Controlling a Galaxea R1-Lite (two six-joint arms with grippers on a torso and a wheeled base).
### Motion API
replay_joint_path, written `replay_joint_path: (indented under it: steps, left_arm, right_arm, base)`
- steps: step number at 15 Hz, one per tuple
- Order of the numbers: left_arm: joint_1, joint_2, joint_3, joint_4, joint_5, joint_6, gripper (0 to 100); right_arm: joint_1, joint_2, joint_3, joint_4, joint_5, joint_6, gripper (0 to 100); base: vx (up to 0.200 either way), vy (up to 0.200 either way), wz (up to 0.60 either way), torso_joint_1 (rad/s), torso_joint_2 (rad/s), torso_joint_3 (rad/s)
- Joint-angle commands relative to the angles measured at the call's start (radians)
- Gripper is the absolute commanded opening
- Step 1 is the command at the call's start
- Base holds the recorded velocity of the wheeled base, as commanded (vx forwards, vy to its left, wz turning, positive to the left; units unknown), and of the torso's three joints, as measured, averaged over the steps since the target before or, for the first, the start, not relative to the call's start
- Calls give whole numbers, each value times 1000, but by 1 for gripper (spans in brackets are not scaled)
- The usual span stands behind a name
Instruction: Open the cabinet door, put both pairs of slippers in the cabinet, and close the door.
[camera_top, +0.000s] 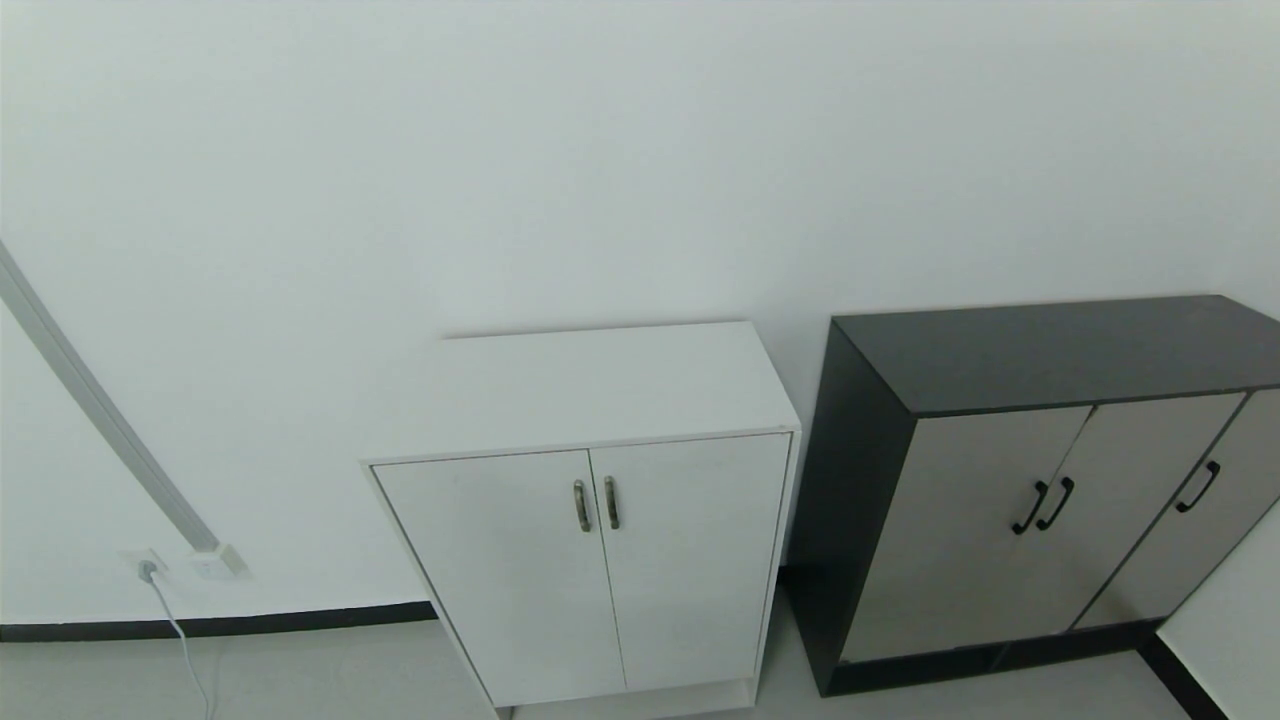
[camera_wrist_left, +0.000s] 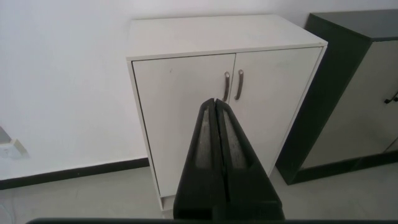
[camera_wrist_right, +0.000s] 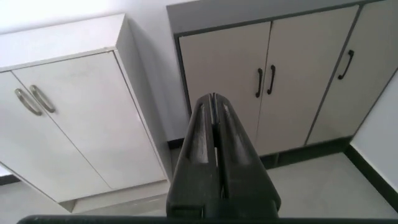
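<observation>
A white two-door cabinet (camera_top: 590, 500) stands against the wall with both doors closed, and two metal handles (camera_top: 597, 503) meet at the middle. It also appears in the left wrist view as the white cabinet (camera_wrist_left: 186, 81) and in the right wrist view as the white cabinet (camera_wrist_right: 74, 99). My left gripper (camera_wrist_left: 215, 101) is shut with nothing in it, held some way in front of the white cabinet's doors. My right gripper (camera_wrist_right: 212, 96) is shut and empty, in front of the dark cabinet.
A dark cabinet (camera_top: 1040, 480) with grey doors and black handles (camera_top: 1043, 505) stands just right of the white one. A wall socket with a white cable (camera_top: 150, 572) sits low on the left wall. Grey floor (camera_wrist_left: 93, 199) lies in front.
</observation>
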Motion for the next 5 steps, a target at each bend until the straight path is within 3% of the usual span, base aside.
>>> replay_joint_path:
  steps: [1,5]
  left_arm:
    - [0,0,0,-1,0,0,0]
    - [-1,0,0,-1,0,0,0]
  right_arm:
    - [-1,-8,0,-1,1,0,0]
    - [-1,-8,0,1,5,-10,0]
  base:
    - [0,0,0,0,0,0]
    - [0,0,0,0,0,0]
